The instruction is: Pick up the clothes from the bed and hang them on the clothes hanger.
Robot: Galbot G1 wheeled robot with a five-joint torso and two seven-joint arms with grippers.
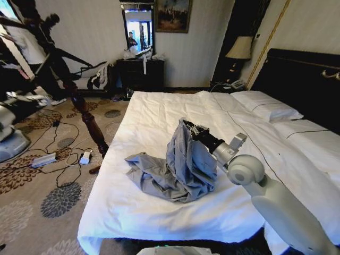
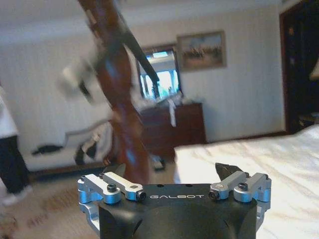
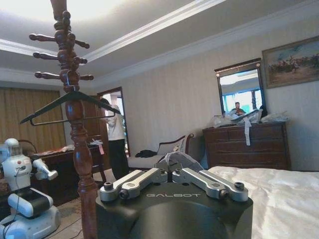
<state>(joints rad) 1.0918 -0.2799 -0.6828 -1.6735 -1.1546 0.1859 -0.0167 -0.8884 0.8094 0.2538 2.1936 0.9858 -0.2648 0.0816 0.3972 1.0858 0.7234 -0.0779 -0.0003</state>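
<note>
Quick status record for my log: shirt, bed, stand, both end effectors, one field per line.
shirt: grey-blue shirt, one part lifted into a peak, the rest crumpled on the sheet
bed: white bed, shirt near its foot end
stand: dark wood coat stand on the carpet left of the bed, a hanger hooked on it
right end effector: shut on the shirt's raised fold
left end effector: open, off the bed, facing the stand

The clothes (image 1: 180, 164) hide the right hand's (image 1: 187, 127) fingertips; the clothes hanger (image 2: 122, 119) is blurred.
</note>
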